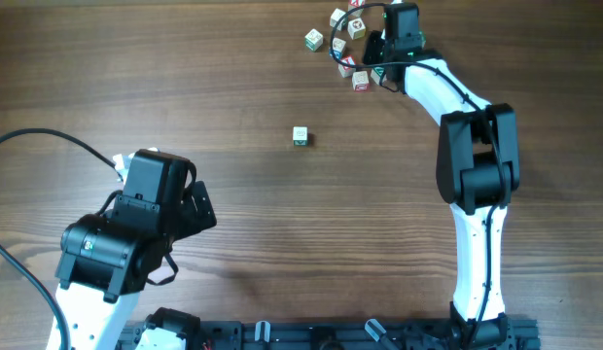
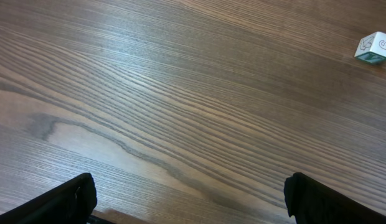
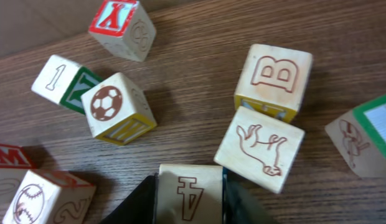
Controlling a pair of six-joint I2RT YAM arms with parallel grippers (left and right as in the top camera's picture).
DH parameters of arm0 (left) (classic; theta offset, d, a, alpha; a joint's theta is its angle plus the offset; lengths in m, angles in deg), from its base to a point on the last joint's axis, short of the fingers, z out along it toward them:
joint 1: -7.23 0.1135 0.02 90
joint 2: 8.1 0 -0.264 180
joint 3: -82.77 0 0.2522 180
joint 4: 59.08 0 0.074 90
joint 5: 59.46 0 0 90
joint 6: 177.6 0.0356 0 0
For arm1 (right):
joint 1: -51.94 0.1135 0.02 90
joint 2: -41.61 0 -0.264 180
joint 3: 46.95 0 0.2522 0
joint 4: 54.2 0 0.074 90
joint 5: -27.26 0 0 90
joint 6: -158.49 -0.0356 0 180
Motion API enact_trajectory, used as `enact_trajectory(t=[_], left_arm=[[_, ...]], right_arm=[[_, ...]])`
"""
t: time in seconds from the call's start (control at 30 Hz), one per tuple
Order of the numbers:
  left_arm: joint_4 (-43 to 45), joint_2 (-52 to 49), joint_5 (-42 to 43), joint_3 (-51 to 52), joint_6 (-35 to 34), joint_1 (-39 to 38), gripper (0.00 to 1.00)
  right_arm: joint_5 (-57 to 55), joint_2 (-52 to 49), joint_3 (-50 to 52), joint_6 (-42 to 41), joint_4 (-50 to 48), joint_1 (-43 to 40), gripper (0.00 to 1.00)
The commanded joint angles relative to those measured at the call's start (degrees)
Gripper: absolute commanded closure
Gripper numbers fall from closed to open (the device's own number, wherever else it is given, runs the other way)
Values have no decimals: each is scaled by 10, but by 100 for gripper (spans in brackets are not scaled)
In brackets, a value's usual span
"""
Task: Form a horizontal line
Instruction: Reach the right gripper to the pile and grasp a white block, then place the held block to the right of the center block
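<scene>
- Nearest the arms' base, on the left, the left gripper (image 2: 193, 202) is hovering over the dark brown wooden table (image 1: 282, 243), jaws standing wide and holding nothing.
- Further out, around mid-table, a small white wooden cube with green markings (image 1: 300, 135) is sitting alone, well apart from both grippers.
- At the far right, the right gripper (image 3: 190, 208) is reaching into a loose cluster of wooden letter cubes (image 1: 345, 44), its fingers (image 3: 143, 200) pressing on both sides of a pale wooden cube with a brown 4 (image 3: 192, 180).
- Just beside that, a pale wooden cube with a brown animal drawing (image 3: 259, 148) is lying below a pale wooden cube with a red B (image 3: 274, 78).
- Nothing is lying in a horizontal line yet.
</scene>
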Motion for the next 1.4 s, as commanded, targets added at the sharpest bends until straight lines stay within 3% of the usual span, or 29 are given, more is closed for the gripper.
enact_trajectory(t=[0.0,0.07,0.57,0.8,1.0,1.13,1.37], left_arm=[[1,3,2,2,-8,5,0],[1,3,2,2,-8,5,0],[1,3,2,2,-8,5,0],[1,3,2,2,-8,5,0],[1,3,2,2,-8,5,0],[1,3,2,2,-8,5,0],[1,3,2,2,-8,5,0]], right_arm=[[-6,-14,-14,7,1,2,54],[-6,-14,-14,13,-2,4,49],[-12,-47,-14,17,-36,5,51],[-12,-49,-30,19,-30,7,71],[-12,-37,-120,87,90,6,84],[-12,7,-161,153,184,7,84],[7,154,-161,122,332,8,80]])
